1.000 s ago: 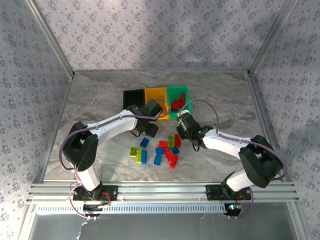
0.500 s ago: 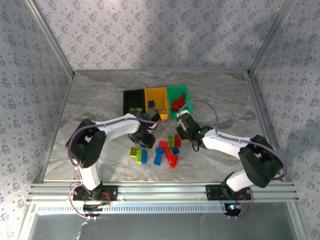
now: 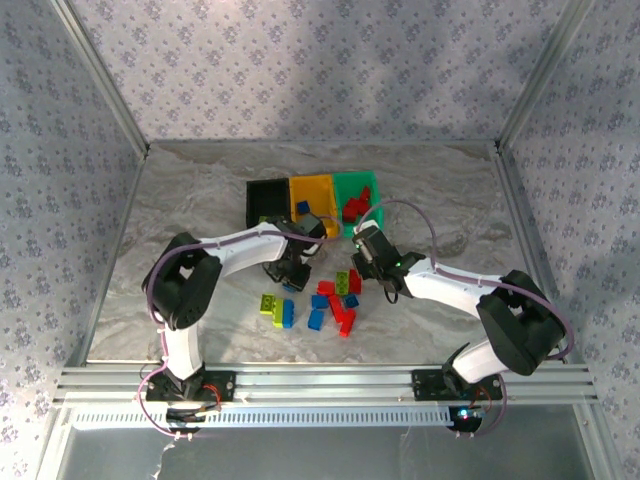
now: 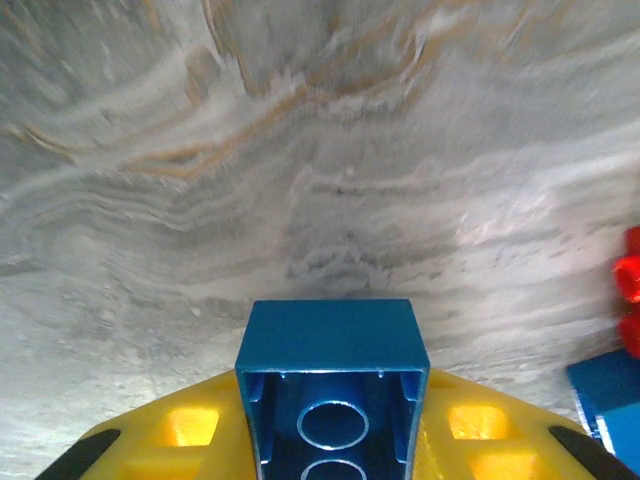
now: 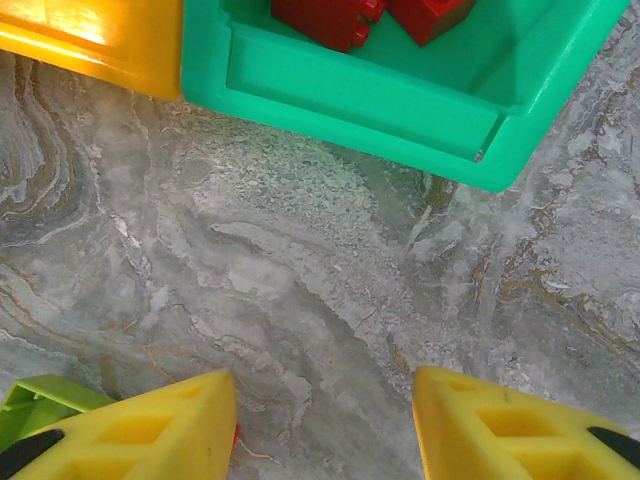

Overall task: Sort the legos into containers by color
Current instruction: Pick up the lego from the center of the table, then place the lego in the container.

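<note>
My left gripper (image 4: 330,425) is shut on a blue lego (image 4: 330,335), its hollow underside facing the camera between the yellow fingers (image 4: 180,425), just above the marble table. From above, the left gripper (image 3: 290,274) sits at the left edge of the loose legos (image 3: 330,303), a mix of red, blue and lime. Close to the pile's right side, my right gripper (image 3: 364,262) stands open, and its wrist view shows only bare table between the fingers of the right gripper (image 5: 325,425). The black container (image 3: 265,198), orange-yellow container (image 3: 312,193) and green container (image 3: 358,192) stand in a row behind.
Red legos (image 5: 340,18) lie in the green container (image 5: 360,100), and a blue one (image 3: 302,207) lies in the orange-yellow container. A lime lego (image 5: 35,405) lies by my right gripper's left finger. Patterned walls and metal posts ring the table (image 3: 200,200).
My left gripper came back from the orange-yellow container to the loose legos and closed on a blue one. The right arm has stayed still.
</note>
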You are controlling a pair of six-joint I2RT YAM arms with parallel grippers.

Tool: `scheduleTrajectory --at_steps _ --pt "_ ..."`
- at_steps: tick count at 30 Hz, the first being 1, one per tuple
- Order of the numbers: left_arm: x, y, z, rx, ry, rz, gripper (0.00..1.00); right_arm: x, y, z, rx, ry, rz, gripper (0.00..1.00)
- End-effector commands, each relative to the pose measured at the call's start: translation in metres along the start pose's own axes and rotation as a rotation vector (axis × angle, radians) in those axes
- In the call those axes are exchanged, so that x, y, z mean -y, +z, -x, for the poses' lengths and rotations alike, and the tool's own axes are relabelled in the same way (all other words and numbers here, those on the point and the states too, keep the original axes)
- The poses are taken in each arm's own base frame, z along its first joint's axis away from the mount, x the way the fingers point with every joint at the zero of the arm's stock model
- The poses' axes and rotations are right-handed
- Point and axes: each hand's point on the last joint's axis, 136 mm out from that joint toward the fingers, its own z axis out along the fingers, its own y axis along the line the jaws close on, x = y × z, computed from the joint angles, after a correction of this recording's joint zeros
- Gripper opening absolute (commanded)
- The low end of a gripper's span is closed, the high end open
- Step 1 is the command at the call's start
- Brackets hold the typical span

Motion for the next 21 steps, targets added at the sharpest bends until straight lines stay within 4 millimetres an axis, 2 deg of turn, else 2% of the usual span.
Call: scheduleTrajectory --at_steps 1,6,10,14,18,21 --pt "-0.004 -0.029 0.025 0.082 -0.003 0.031 0.32 0.0 -0.002 0.009 0.015 -0.017 -0.019 0.52" --pt "-0.004 -0.053 0.07 0.155 0.0 0.043 0.32 0.0 -0.001 0.007 0.012 -0.016 -0.018 0.51" --pt "-0.016 -0.069 0.113 0.206 -0.051 0.079 0.32 -0.002 -0.001 0.009 0.017 -0.016 -0.016 0.51" --pt "-0.028 -0.075 0.152 0.231 -0.093 0.102 0.33 -0.002 -0.001 0.007 0.014 -0.019 -0.016 0.51" --pt "-0.04 -0.069 0.18 0.242 -0.157 0.083 0.33 0.0 -0.003 0.008 0.018 -0.018 -0.026 0.51" --pt "-0.04 -0.064 0.197 0.253 -0.201 0.013 0.35 0.001 -0.004 0.01 0.025 -0.013 -0.021 0.52"
